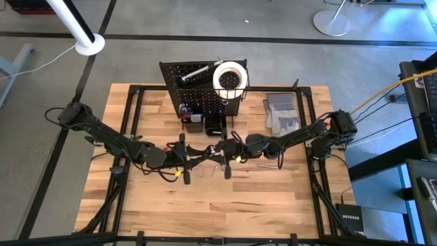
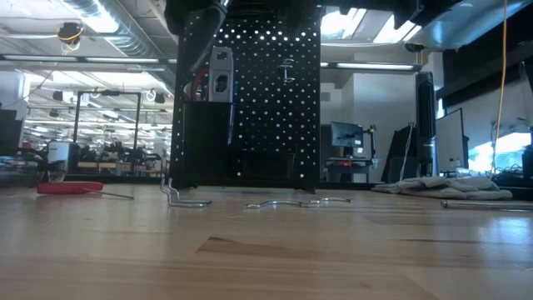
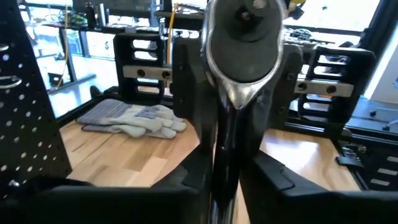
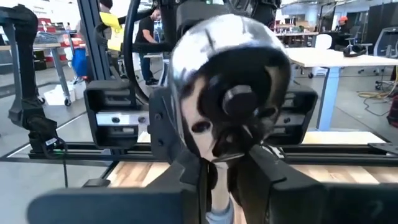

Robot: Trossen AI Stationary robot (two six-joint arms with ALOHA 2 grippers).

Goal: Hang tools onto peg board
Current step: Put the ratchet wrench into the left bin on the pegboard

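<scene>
both jaws met over the table, in front of the peg board. left jaws and right jaws each pinched the same silver tool between them, its round head filling both wrist views. gloves lay beyond the right jaws.

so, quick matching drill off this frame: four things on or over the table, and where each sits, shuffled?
Things:
1. tape roll
2. gloves
3. silver tool
4. bent wire hook

Places:
A. flat on the table, beside the peg board, on the right arm's side
B. gripped between the left fingers and also the right fingers, mid-table
C. up at the top edge of the peg board
D. loose on the wood near the foot of the peg board

Pairs: 1-C, 2-A, 3-B, 4-D
</scene>
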